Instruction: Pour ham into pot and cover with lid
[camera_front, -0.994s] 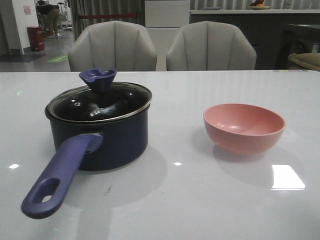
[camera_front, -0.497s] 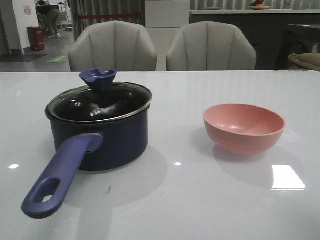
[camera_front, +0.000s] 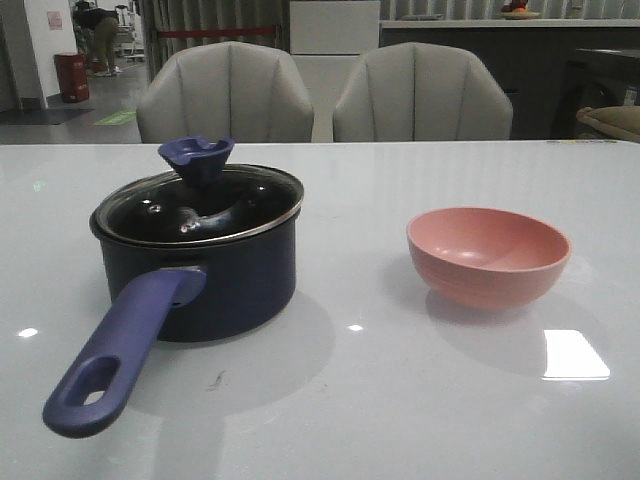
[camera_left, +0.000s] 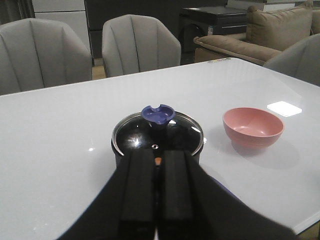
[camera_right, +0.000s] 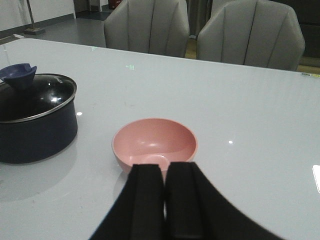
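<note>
The white glossy worktop (camera_front: 420, 400) carries everything, with two grey chairs (camera_front: 225, 92) standing behind its far edge; on its left part sits the pot (camera_front: 200, 280), dark navy, its long purple-blue handle (camera_front: 120, 350) reaching toward the near edge, the oval hole at the free end; the lid (camera_front: 200, 205) lies on the pot's rim, clear glass in a thin steel band, covering the whole mouth, its flared purple-blue knob (camera_front: 196, 158) upright on top; well apart to the right stands the pink bowl (camera_front: 488, 255), upright, its inside bare in all three views; the ham cannot be made out for sure, though the left wrist view shows a tiny orange speck through the glass just above the fingers, too small to name; the left tool (camera_left: 157, 192) hangs back, short of the pot, its two black fingers (camera_left: 136, 190) drawn almost together with only a thin slit between them and nothing gripped; the right tool (camera_right: 164, 202) hangs back, well short of the bowl, its fingers (camera_right: 146, 200) likewise nearly together, holding nothing
</note>
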